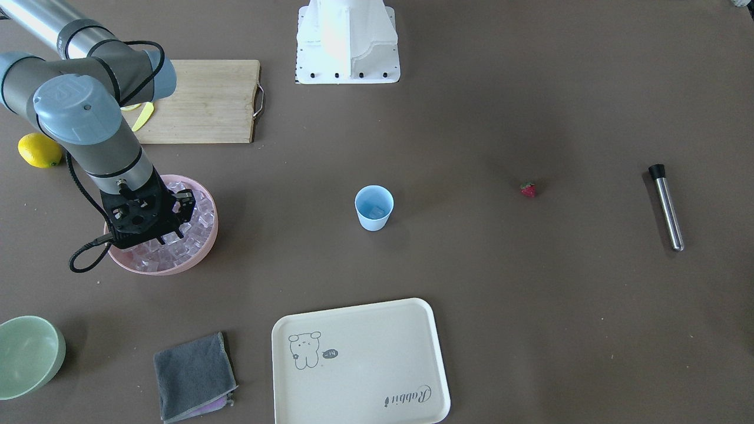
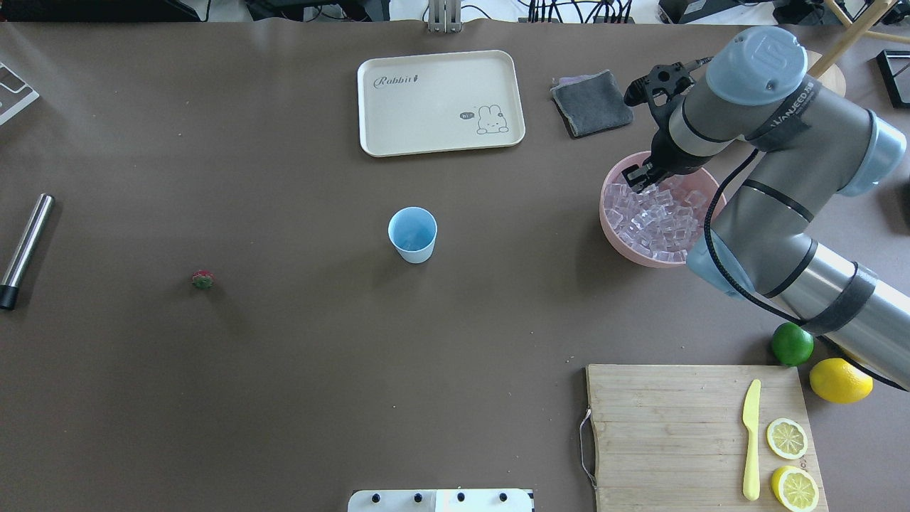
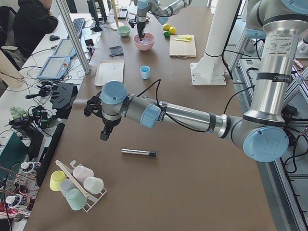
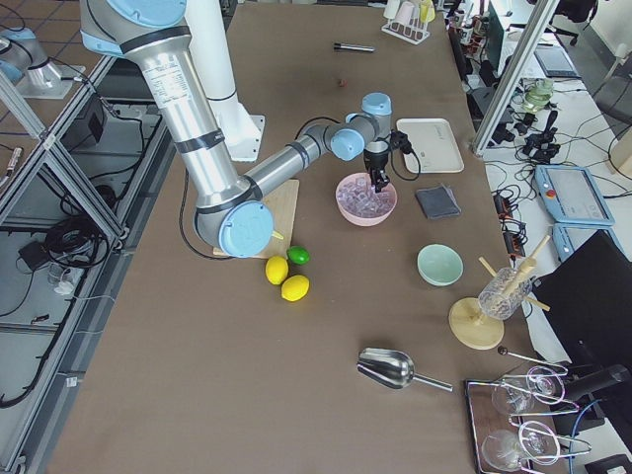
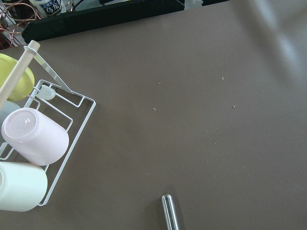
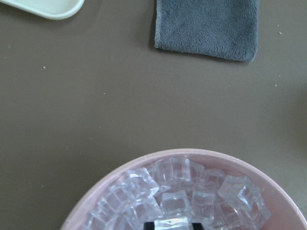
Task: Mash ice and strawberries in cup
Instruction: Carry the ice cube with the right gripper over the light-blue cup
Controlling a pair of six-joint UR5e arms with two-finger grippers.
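Note:
The light blue cup (image 2: 412, 235) stands upright mid-table, also in the front view (image 1: 373, 207). The tiny red strawberry (image 2: 202, 279) lies alone on the table, well to the cup's left. Clear ice cubes (image 2: 657, 217) fill a pink bowl (image 2: 615, 238). My right gripper (image 2: 640, 178) is down in that bowl. In the right wrist view its fingertips (image 6: 149, 224) clamp one ice cube (image 6: 172, 222). My left gripper (image 3: 104, 136) hangs above the table's left end. It shows only in the left side view, so I cannot tell whether it is open or shut.
A steel muddler (image 2: 25, 249) lies at the far left, under the left wrist (image 5: 169, 211), beside a wire rack of cups (image 5: 33, 143). A cream tray (image 2: 441, 103) and grey cloth (image 2: 591, 103) lie behind the cup. Cutting board (image 2: 668, 427), lime (image 2: 792, 343), lemon (image 2: 840, 380), green bowl (image 1: 26, 353).

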